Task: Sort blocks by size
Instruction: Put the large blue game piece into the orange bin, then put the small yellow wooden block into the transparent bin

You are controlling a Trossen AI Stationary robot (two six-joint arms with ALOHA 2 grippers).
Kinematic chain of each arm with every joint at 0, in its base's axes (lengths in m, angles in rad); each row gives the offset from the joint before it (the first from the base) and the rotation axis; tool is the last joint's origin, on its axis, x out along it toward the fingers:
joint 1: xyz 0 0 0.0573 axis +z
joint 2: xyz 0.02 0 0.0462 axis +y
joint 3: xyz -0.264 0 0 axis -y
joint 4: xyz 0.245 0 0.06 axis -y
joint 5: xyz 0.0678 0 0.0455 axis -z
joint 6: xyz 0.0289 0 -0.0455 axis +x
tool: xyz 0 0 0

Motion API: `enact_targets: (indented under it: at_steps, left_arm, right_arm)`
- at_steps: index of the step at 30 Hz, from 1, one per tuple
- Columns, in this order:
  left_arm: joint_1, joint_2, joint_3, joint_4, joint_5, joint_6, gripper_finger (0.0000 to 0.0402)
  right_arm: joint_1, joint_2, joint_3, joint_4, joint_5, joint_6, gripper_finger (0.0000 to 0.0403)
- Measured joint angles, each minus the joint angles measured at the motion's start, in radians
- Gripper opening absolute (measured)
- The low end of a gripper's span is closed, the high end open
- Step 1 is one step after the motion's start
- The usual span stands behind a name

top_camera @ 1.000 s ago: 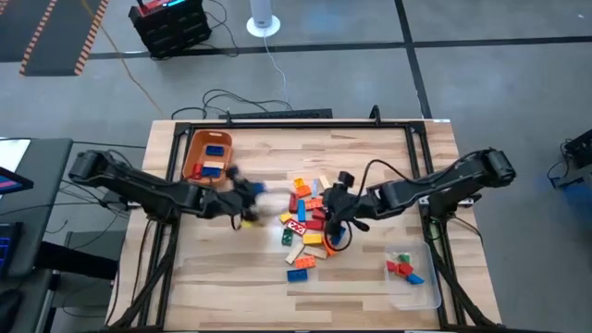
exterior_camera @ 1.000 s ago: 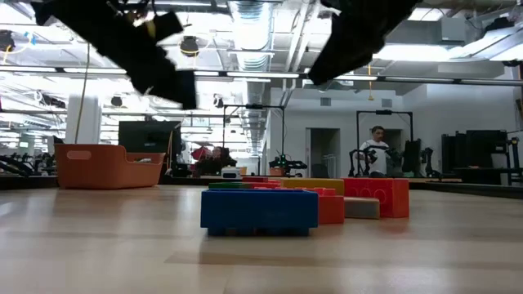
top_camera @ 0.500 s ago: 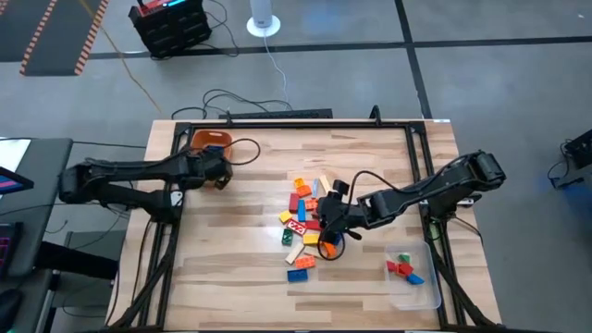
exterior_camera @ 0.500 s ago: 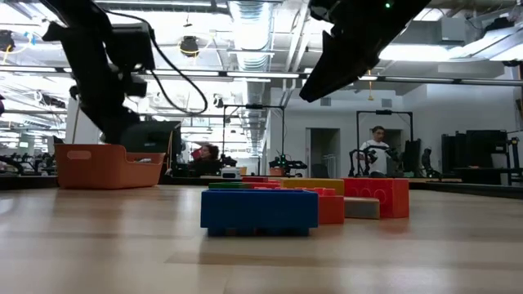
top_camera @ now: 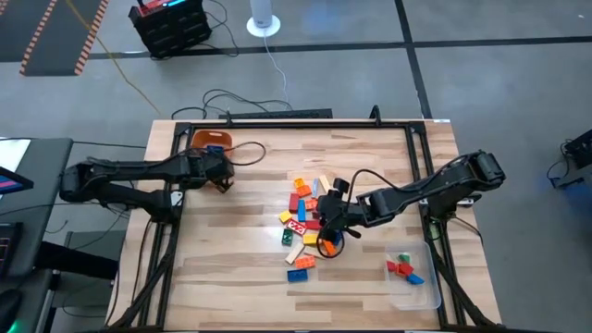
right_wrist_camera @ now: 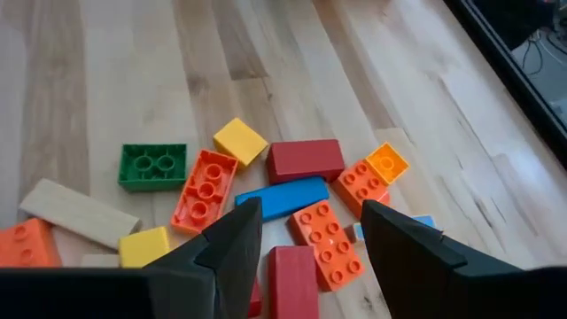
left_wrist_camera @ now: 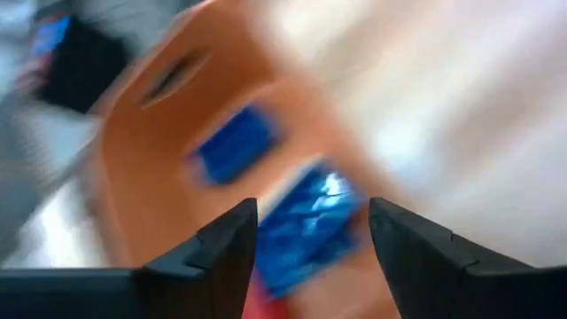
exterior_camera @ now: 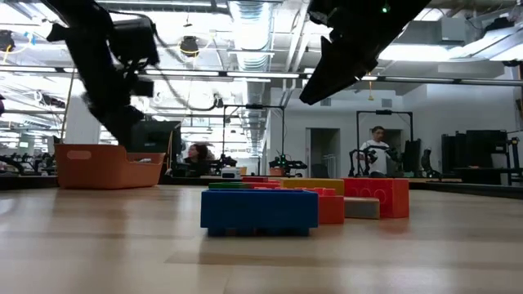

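Left gripper (left_wrist_camera: 306, 235), fingers spread and empty, hangs over the orange bin (top_camera: 205, 150); the left wrist view shows two blue blocks (left_wrist_camera: 306, 226) inside it, one of which the high view hides under the arm. Right gripper (right_wrist_camera: 306, 232), fingers spread with nothing between them, hovers above the blocks pile (top_camera: 305, 222) at the table's (top_camera: 231, 250) centre. Clear tray (top_camera: 413, 277), at the table's near right corner, holds some four small blocks: red, green, blue.

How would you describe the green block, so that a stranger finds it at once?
Start at the heap of blocks in the middle of the wooden table, under the right pincer. At the heap's edge, beside a long tan plank, lies the green block. It is the only green one there, hollow side up, with two round tubes inside.
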Motion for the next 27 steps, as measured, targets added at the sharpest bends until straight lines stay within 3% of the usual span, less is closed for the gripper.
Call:
enact_targets:
  at_steps: [3, 6, 11, 16, 27]
  left_arm:
    - [-0.082, 0.001, 0.001, 0.166, 0.214, 0.136, 0.0214]
    - [-0.193, 0.008, -0.004, 0.381, 0.317, 0.200, 0.0214]
    - [-0.367, 0.090, -0.021, 0.612, 0.328, 0.227, 0.0215]
    - [-0.459, 0.250, 0.020, 0.641, 0.377, 0.169, 0.0215]
    - [-0.442, 0.547, 0.162, 0.656, 0.309, 0.117, 0.0215]
  right_arm:
    - [0.001, 0.009, 0.001, 0.027, -0.002, -0.022, 0.0226]
    - [0.002, 0.023, 0.001, 0.015, -0.006, -0.024, 0.0226]
    - [0.001, 0.032, 0.000, 0.006, -0.005, -0.024, 0.0226]
    - [-0.006, 0.027, 0.000, 0.003, -0.005, -0.024, 0.0226]
    - [0.008, 0.026, 0.000, 0.006, -0.005, -0.017, 0.0226]
